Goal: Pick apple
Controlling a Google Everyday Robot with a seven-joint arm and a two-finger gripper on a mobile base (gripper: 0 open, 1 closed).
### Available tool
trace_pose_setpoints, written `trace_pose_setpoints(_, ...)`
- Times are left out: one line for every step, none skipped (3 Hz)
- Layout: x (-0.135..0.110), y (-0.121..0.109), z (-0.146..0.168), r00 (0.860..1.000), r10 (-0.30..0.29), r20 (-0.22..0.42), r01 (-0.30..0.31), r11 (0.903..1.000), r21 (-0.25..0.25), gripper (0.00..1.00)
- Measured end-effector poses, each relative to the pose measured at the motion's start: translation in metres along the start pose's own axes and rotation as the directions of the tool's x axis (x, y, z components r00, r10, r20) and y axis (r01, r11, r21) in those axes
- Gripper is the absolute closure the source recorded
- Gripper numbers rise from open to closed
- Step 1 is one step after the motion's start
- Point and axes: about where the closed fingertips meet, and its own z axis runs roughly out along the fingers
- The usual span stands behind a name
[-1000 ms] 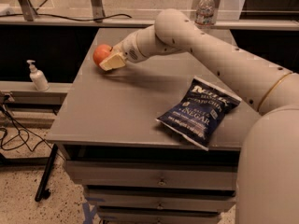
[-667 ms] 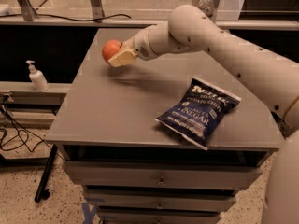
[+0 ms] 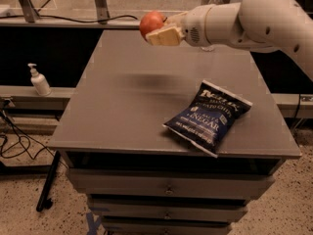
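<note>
A: Status of the pincer (image 3: 157, 29)?
B: Clamped on the apple (image 3: 151, 22), narrowed to the fruit's width, with one finger beneath it.
A: Apple position?
B: In the air over the far left of the bench (image 3: 132, 106), clear of the surface and well apart from the bag (image 3: 208, 116).
A: Reason for this hold?
B: Probably that support from below stops round fruit slipping.

The gripper (image 3: 157, 32), clamped on the apple (image 3: 151, 23), is higher than a second ago; the desk (image 3: 122, 111) now lies well below it.
</note>
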Motion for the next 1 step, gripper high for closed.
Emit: trace_pose_setpoints(-0.0002,0.0014,0.0022,1.000,-0.003,-0.002,0.003,1.0000,-0.003,1.00)
